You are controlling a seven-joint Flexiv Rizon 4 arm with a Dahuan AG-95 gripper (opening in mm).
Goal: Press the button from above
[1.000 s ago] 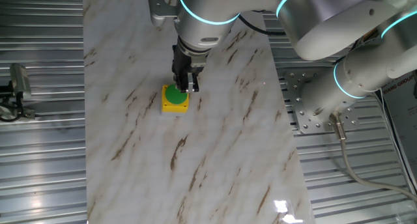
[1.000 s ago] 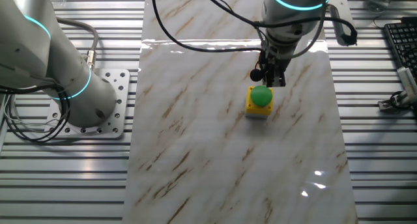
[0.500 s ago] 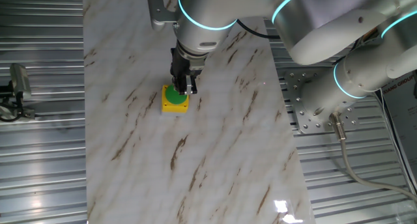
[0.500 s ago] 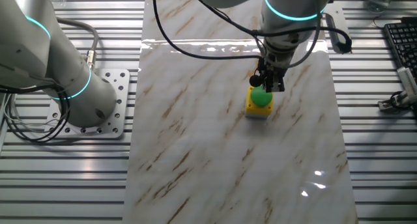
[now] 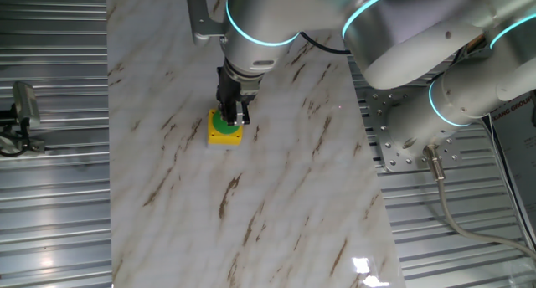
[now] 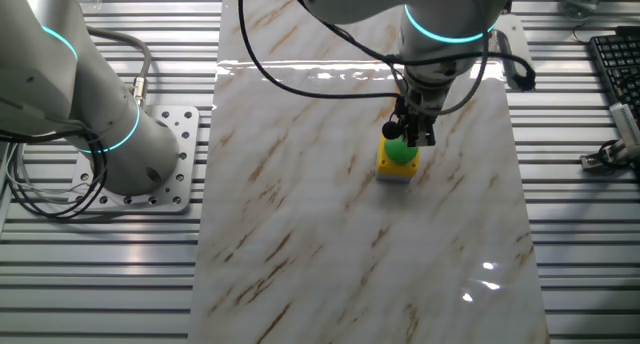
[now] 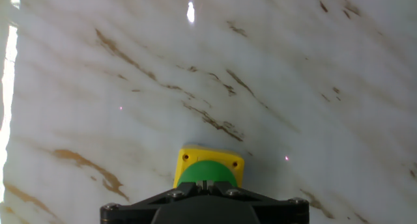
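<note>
The button has a round green cap (image 5: 217,120) on a square yellow box base (image 5: 224,137) and stands on the marble-patterned board. It also shows in the other fixed view (image 6: 397,153) and at the bottom of the hand view (image 7: 207,172). My gripper (image 5: 234,115) points straight down over the green cap, with its tips at the cap's top. It also shows in the other fixed view (image 6: 415,136). In the hand view the gripper (image 7: 206,183) has its two fingertips closed together, with nothing between them. Whether they touch the cap I cannot tell.
The marble board (image 5: 276,196) lies on a slatted metal table (image 5: 50,204). The arm's base plate (image 6: 150,194) is to the board's side. A keyboard (image 6: 618,64) sits at the right edge and a small fixture (image 5: 21,112) beside it.
The gripper has come down and shifted slightly, from beside and above the green cap to right over it. The button has not moved.
</note>
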